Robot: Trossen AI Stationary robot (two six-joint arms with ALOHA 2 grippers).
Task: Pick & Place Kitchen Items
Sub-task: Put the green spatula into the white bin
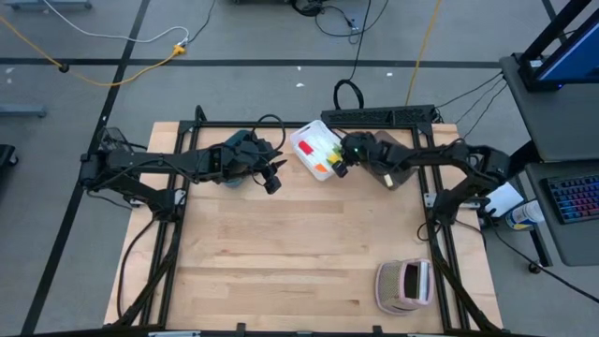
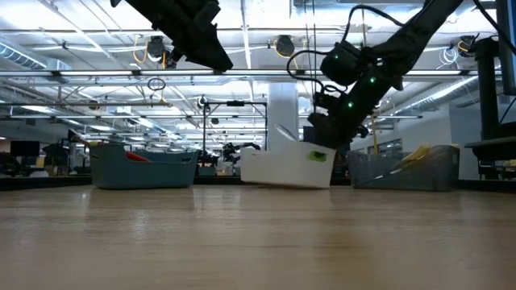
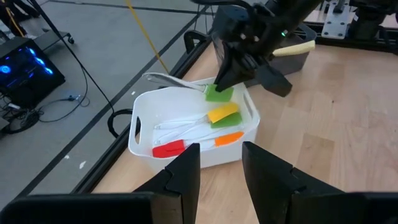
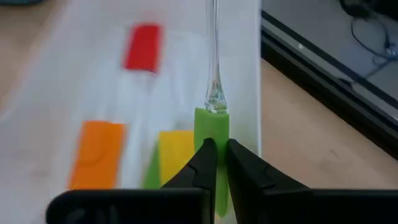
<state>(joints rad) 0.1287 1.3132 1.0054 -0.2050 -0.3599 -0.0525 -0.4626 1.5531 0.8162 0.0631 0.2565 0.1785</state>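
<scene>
The white bin (image 3: 144, 134) (image 1: 304, 140) holds red (image 3: 168, 148), orange (image 3: 229, 138) and yellow (image 3: 222, 112) spatulas on clear sticks. My right gripper (image 4: 217, 155) (image 1: 337, 167) hangs over this bin, shut on a green spatula (image 3: 219, 93). A second green head (image 4: 151, 173) lies beside the yellow one. My left gripper (image 3: 221, 168) (image 1: 272, 183) is open and empty, hovering above the table near the white bin, beside the teal bin (image 2: 145, 165). A red utensil lies in the teal bin. My right gripper pinches the green spatula by its flat green head (image 4: 211, 127) between the two fingers, coming from above at a slant. The clear stick (image 4: 213, 62) runs straight on away from the fingers, over the bin's inside. The head is lifted above the other spatulas.
A brown bin (image 1: 386, 167) with a pale utensil stands right of the white bin, under my right arm. The pink-grey striped object (image 1: 404, 284) lies near the table's front right corner. The middle and near part of the wooden table (image 1: 281, 253) is bare. Cables run behind the far edge.
</scene>
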